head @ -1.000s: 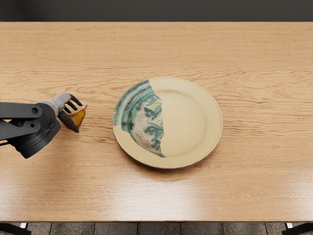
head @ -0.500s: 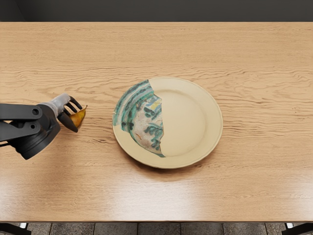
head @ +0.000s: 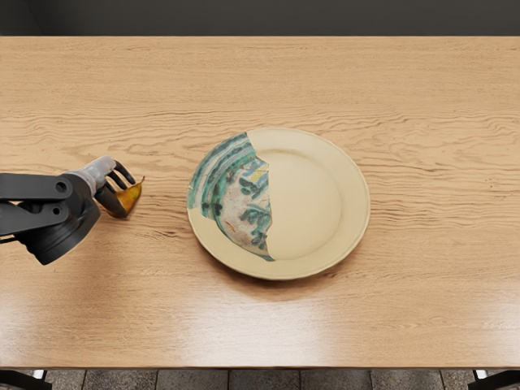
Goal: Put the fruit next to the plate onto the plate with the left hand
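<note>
A small orange-yellow fruit point(head: 131, 193) lies on the table left of the plate, mostly covered by my left hand point(head: 119, 188). The dark fingers point(head: 122, 174) curl over and around it, so the hand is shut on the fruit. My left arm comes in from the left edge at mid height. The cream plate point(head: 325, 203) with a green and blue pattern on its left part sits in the middle of the table, a short gap to the right of the fruit. Nothing lies on the plate. The right arm is out of view.
The wooden table point(head: 406, 89) fills nearly the whole view, with its front edge near the bottom and its far edge at the top.
The fingers have curled tighter around the fruit, which shows about as much as before and has hardly moved. The arm has barely shifted.
</note>
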`<state>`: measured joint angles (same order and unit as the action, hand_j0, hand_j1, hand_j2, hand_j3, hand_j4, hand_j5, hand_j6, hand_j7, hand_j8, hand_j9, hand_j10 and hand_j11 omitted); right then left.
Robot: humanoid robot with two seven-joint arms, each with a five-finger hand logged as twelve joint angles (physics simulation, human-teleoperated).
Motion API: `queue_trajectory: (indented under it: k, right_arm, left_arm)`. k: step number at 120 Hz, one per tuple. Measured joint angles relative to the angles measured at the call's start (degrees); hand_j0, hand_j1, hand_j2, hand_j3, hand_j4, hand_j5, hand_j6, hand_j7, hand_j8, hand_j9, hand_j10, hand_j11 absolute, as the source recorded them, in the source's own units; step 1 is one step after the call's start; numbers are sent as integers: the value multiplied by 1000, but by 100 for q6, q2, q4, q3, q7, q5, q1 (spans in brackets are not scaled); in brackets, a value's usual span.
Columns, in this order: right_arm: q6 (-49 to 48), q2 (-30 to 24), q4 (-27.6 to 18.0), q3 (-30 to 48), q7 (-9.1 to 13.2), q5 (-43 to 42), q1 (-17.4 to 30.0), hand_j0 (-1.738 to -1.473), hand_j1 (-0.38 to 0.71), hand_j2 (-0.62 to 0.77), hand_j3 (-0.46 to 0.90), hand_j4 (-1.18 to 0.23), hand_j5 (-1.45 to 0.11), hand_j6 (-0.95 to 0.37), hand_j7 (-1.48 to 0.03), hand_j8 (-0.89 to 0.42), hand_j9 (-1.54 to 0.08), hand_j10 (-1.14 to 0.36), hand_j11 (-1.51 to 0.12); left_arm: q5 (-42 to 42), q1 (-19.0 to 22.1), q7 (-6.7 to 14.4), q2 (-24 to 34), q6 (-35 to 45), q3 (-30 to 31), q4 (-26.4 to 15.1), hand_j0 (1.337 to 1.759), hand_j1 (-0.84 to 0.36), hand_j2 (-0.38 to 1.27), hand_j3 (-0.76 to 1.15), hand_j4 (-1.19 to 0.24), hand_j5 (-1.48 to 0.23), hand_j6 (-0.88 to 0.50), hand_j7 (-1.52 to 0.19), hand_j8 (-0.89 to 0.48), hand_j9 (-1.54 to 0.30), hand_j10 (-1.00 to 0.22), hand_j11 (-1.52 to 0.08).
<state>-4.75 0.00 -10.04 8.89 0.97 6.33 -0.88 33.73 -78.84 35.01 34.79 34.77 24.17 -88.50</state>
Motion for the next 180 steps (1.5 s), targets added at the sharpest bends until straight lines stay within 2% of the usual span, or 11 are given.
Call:
queue_trajectory:
  k: [24, 95, 113, 117, 118, 121, 126, 133, 146, 161, 180]
  right_arm:
    - [0, 0, 15, 1, 0, 0, 0, -1658, -310, -7, 0, -33, -43, -33, -43, -33, -43, -33, -43]
    - [0, 0, 89, -1, 8, 0, 0, -1658, -310, -7, 0, -33, -43, -33, -43, -33, -43, -33, -43]
    - [0, 0, 92, 5, 2, 0, 0, -1658, -310, -7, 0, -33, -43, -33, -43, -33, -43, -33, -43]
    - [0, 0, 94, 5, 2, 0, 0, -1658, -310, -7, 0, -33, -43, -33, -43, -33, -43, -33, -43]
    - [0, 0, 94, 5, 1, 0, 0, -1658, -310, -7, 0, -33, -43, -33, -43, -33, -43, -33, -43]
    - [0, 0, 95, 6, 1, 0, 0, -1658, -310, -7, 0, -33, -43, -33, -43, -33, -43, -33, -43]
    - [0, 0, 105, 6, 1, 0, 0, -1658, -310, -7, 0, -33, -43, -33, -43, -33, -43, -33, -43]
    - [0, 0, 117, 8, 0, 0, 0, -1658, -310, -7, 0, -33, -43, -33, -43, -33, -43, -33, -43]
    - [0, 0, 128, 11, 0, 0, 0, -1658, -310, -7, 0, -33, -43, -33, -43, -33, -43, -33, -43]
    - [0, 0, 132, 6, 0, 0, 0, -1658, -310, -7, 0, -33, -43, -33, -43, -33, -43, -33, -43]
    - [0, 0, 133, 7, 1, 0, 0, -1658, -310, -7, 0, -33, -43, -33, -43, -33, -43, -33, -43]
  left_arm:
    - [1, -8, -6, -46, 7, 51, 19, 1654, -334, 307, 0, -532, -709, -407, -723, -519, -725, -528, -725]
    - [-61, -88, 2, -144, 18, 139, 47, 1657, -324, 421, 0, -646, -843, -433, -845, -522, -846, -646, -845]
    - [-60, -79, 5, -203, 21, 158, 94, 1656, -294, 403, 0, -662, -862, -450, -866, -552, -867, -661, -866]
    - [-42, -80, 6, -259, 24, 184, 130, 1655, -270, 370, 0, -672, -855, -471, -869, -565, -875, -662, -873]
    - [-33, -76, 8, -285, 25, 191, 142, 1655, -254, 317, 0, -675, -851, -471, -869, -568, -877, -663, -875]
    - [-14, -72, 8, -340, 27, 209, 177, 1654, -243, 337, 0, -683, -843, -467, -870, -573, -883, -664, -881]
    - [-5, -71, 5, -358, 20, 230, 229, 1652, -211, 280, 0, -683, -849, -463, -883, -571, -895, -662, -893]
    - [-3, -64, 14, -367, 5, 249, 276, 1652, -232, 354, 0, -683, -870, -451, -890, -563, -898, -666, -894]
    - [-24, -61, 13, -375, 1, 269, 313, 1652, -253, 304, 0, -687, -914, -440, -920, -538, -921, -684, -917]
    - [-43, -70, 11, -377, 5, 280, 327, 1653, -287, 390, 0, -701, -941, -445, -937, -520, -938, -704, -935]
    - [-66, -139, 5, -376, 5, 282, 325, 1654, -305, 352, 0, -710, -967, -461, -957, -498, -952, -684, -952]
